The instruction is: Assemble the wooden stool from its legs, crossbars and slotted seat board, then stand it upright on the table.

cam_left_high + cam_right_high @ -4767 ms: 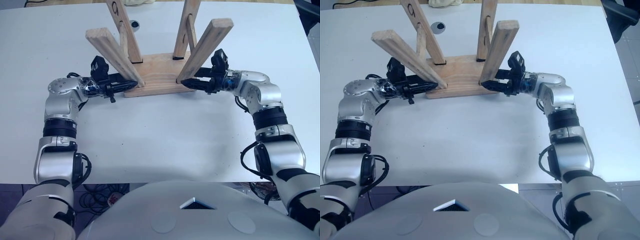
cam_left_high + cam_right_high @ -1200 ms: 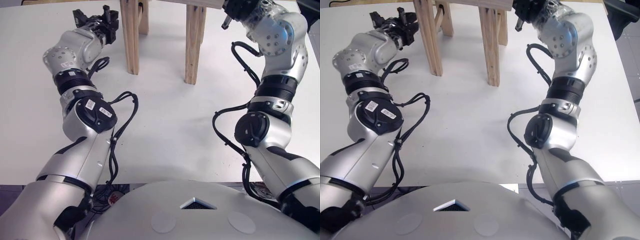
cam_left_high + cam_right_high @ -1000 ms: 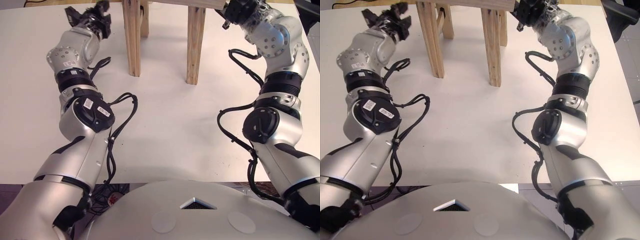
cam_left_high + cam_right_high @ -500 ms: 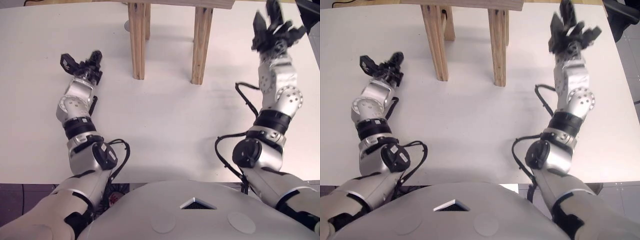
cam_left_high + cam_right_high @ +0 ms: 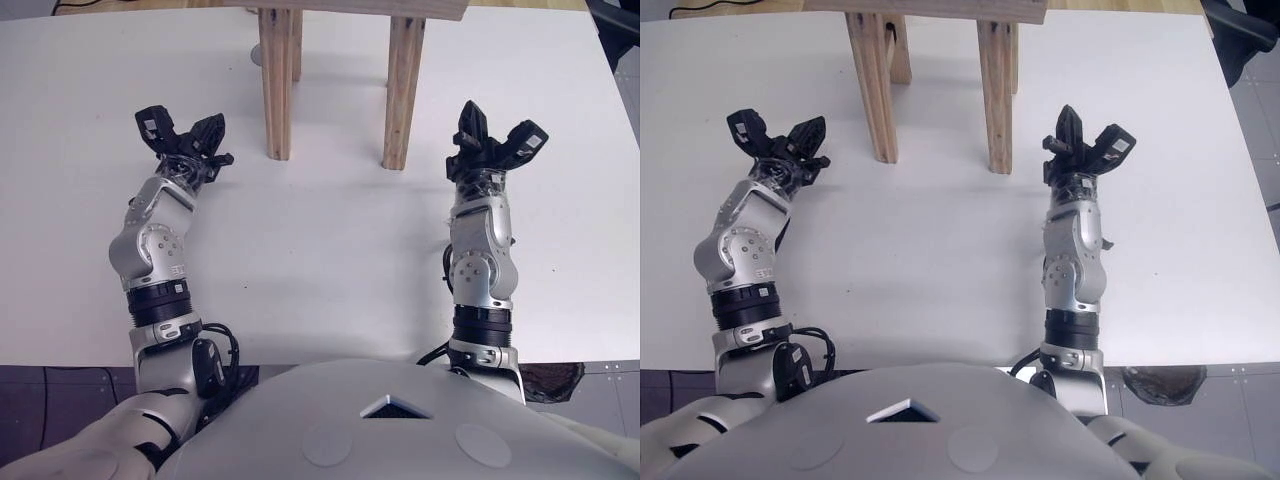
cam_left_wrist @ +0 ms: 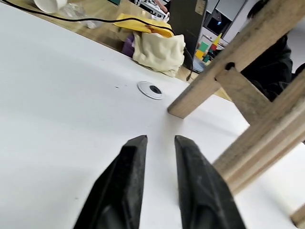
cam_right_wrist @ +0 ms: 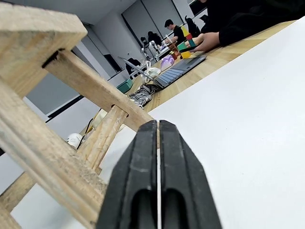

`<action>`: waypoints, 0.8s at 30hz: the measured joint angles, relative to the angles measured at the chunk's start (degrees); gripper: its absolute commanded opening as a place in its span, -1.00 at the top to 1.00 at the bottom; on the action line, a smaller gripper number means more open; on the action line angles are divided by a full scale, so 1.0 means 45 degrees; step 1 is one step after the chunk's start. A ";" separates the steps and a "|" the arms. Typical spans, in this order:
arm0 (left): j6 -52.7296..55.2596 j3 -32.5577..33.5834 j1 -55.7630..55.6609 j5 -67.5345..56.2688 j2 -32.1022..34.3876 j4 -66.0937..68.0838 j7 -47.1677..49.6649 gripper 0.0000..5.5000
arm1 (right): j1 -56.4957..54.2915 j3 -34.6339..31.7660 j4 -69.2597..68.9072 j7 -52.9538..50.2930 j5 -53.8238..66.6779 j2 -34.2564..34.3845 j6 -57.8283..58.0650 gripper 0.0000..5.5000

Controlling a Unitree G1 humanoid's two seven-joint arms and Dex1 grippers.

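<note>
Pincers on both arms have let go and dropped back to the desk. The left pincer has its fingers a little apart with nothing between them. The right pincer has its fingers pressed flat together, also on nothing.

A few seconds ago the stool lay upside down, legs in the air, and each pincer clamped one end of the seat board. About a second ago it was already on its feet, with the right arm reaching up high beside the seat. Since then the right arm has folded down and come in toward the stool.

Now the left pincer sits low at about 9 o'clock from the near left leg, and the right one at about 3 o'clock from the near right leg. Each is near its leg but not touching it.

The stool stands at 12 o'clock on the desk, all the visible legs planted on the white top. A crossbar is seated between two legs on the right side, and the seat board rests level on top.

To my eye the flip worked and the stool holds itself up unaided. That suggests the job is as good as finished, with nothing left but keeping the arms clear of the legs.
</note>
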 measured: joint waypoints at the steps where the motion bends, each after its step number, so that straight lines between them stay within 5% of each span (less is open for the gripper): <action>1: -0.0233 0.0075 -0.0069 0.0021 -0.0155 0.0179 0.0198 0.88 | -0.0249 -0.0068 0.0246 0.0059 -0.0005 -0.0008 0.0032 1.00; 9: -0.3526 -0.0437 0.0262 0.1708 -0.1860 0.2302 0.1700 0.99 | -0.2014 -0.0272 0.1664 0.0724 -0.0718 -0.1227 0.1255 1.00; 16: -0.4686 -0.0122 -0.1382 0.2054 -0.2709 0.4462 0.3938 0.99 | -0.3626 -0.1368 0.4197 -0.1565 -0.2522 -0.2642 0.3578 1.00; 24: -0.6956 0.0014 -0.2589 0.2110 -0.3105 0.7024 0.3365 0.99 | -0.3634 -0.0476 0.3704 -0.0762 -0.3282 -0.3011 0.4169 1.00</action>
